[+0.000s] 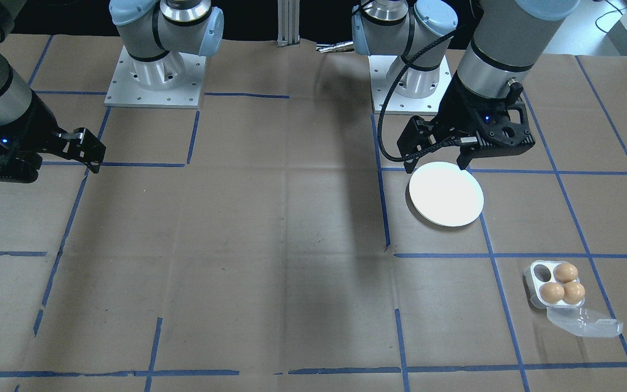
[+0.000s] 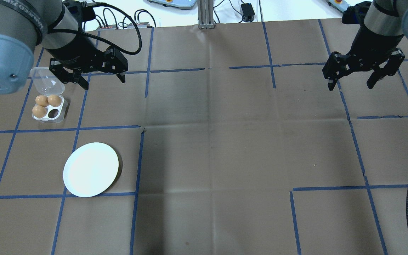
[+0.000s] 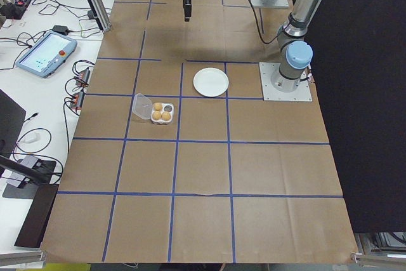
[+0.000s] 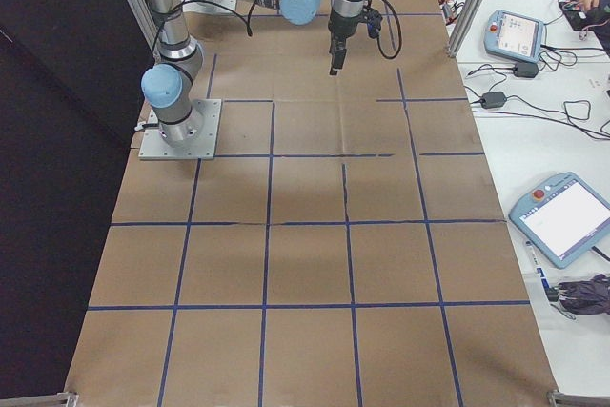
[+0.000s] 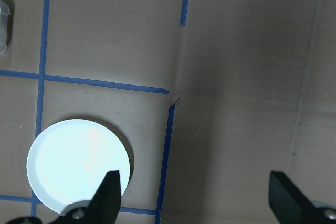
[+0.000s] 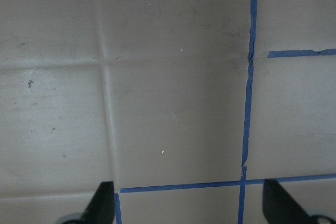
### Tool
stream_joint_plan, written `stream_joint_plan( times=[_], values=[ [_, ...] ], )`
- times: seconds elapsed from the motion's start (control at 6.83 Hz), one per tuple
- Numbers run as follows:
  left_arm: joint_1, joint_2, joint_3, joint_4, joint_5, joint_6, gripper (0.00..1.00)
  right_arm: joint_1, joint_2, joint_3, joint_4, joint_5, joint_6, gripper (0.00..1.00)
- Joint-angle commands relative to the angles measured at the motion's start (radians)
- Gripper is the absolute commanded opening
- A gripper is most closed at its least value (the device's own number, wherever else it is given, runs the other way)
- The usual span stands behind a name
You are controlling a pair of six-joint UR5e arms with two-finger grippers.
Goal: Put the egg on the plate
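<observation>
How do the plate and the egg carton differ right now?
The plate is round, opaque white and bare; the egg carton is small, clear plastic, lid open, holding three brown eggs with one cup vacant. The plate is the wider of the two. Both sit untouched on the table's left side.

In the left wrist view the plate (image 5: 79, 166) is partly covered by a gripper finger (image 5: 107, 195), and only a sliver of the egg carton (image 5: 3, 27), up-left of the plate, shows at the frame edge. The front view crops the right gripper (image 1: 82, 149) body, far across from the plate.
</observation>
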Motion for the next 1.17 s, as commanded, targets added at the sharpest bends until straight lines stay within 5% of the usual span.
stream_joint_plan(
  times=[0.0, 0.73, 1.03],
  values=[
    [0.000, 0.005, 0.000, -0.001, 0.001, 0.003, 1.00, 0.000, 0.000, 0.000, 0.000, 0.000, 0.000, 1.00],
    [0.029, 0.019, -0.033, -0.007, 0.014, 0.056, 1.00, 0.000, 0.000, 0.000, 0.000, 0.000, 0.000, 1.00],
    [0.177, 0.007, -0.040, -0.018, 0.128, 0.089, 1.00, 0.000, 0.000, 0.000, 0.000, 0.000, 0.000, 1.00]
  ],
)
